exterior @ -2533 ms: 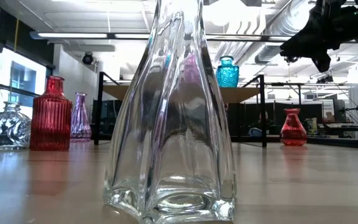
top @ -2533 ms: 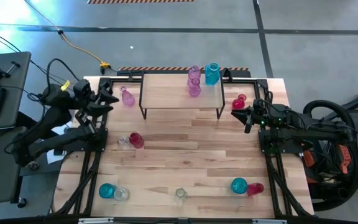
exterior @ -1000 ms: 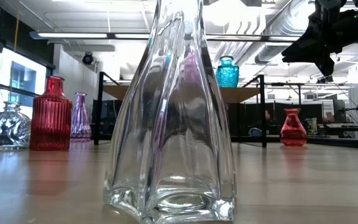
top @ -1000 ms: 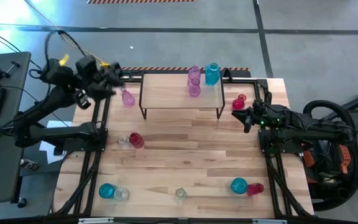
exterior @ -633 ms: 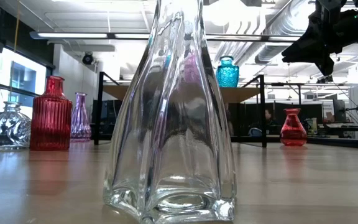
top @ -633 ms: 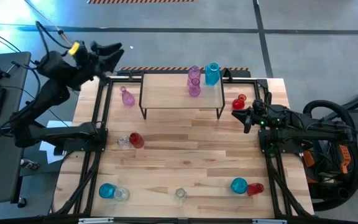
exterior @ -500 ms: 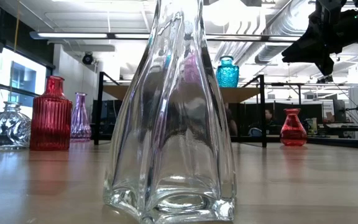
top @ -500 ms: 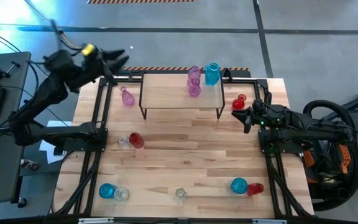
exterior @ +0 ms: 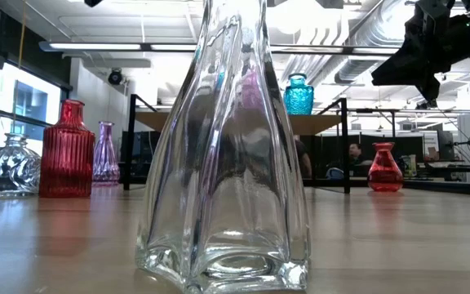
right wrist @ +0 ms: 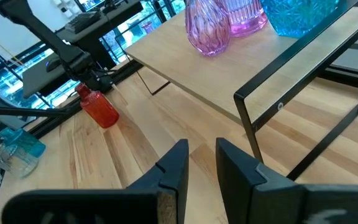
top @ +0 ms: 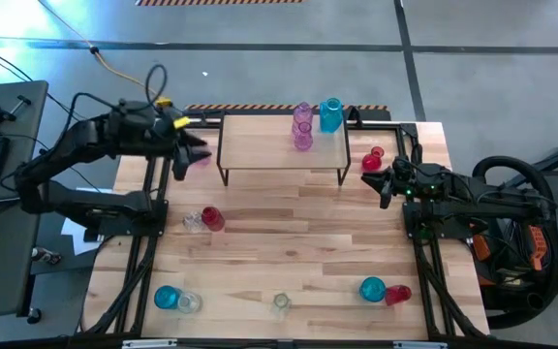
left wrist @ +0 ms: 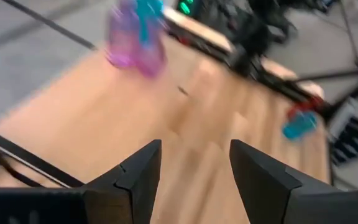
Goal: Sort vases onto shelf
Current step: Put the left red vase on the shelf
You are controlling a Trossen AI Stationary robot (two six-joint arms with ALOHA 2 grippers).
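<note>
The plank-topped desk (top: 289, 252) fills most of what I can see from above, with an arm on each side. Toward its far edge stands the shelf (top: 284, 145), a light wood top on thin black legs, and three vases are grouped at its right end: a teal vase (top: 330, 114) nearest the corner and two pink-purple vases (top: 302, 127) just beside it.

The left arm reaches in over the desk's far left corner, and the left end effector (top: 194, 153) hangs just beside the shelf's left end with its fingers (left wrist: 135, 174) spread apart and nothing between them. The right arm lies along the right edge; the right end effector (top: 384, 186) sits near the shelf's right legs, its fingers (right wrist: 173, 168) drawn close with only a narrow gap, gripping nothing.

The rest of the vases stand on the desk itself. A red bulbous vase (top: 372, 158) is just right of the shelf, near the right end effector. A ribbed red vase (top: 211, 218) and a clear round vase (top: 192, 221) stand touching at mid-left. Along the near edge are a teal vase with a clear one (top: 175, 299), a tall clear vase (exterior: 227, 147), and a teal and red pair (top: 384, 290).
</note>
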